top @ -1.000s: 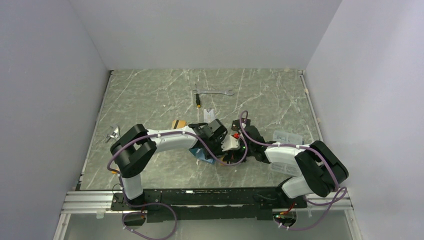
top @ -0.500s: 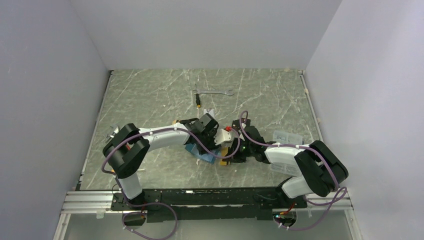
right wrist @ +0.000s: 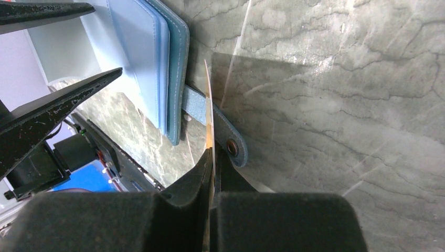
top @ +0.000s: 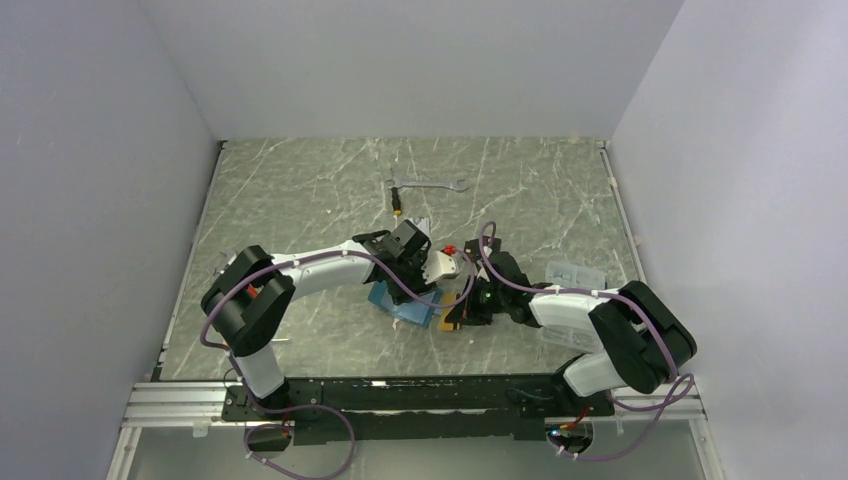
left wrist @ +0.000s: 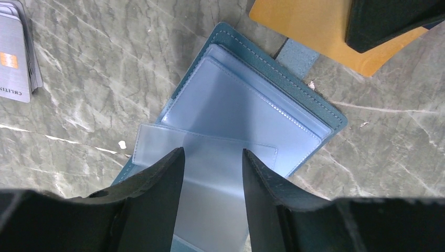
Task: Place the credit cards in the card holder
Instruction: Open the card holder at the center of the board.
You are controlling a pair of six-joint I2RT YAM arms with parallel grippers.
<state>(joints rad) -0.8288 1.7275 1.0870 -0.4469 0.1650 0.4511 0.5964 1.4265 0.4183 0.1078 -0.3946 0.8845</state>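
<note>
Lying open on the grey-green marbled table [left wrist: 94, 100], the teal-blue leather-like card holder [left wrist: 252, 105] fills the centre of the left wrist view, its paler blue pockets facing up. At the upper right of that frame shows an orange-gold plastic credit card [left wrist: 309, 31]. The right gripper [right wrist: 212, 152] is clamped tight on this card, which is seen edge-on just beside the holder's snap tab [right wrist: 234, 149]. The left gripper [left wrist: 212, 155] has its jaws parted, straddling a translucent pocket leaf; whether they touch it cannot be told. A stack of silver-grey cards [left wrist: 18, 52] at upper left carries an orange chip and dark print, cut off by the frame edge and not readable whole.
</note>
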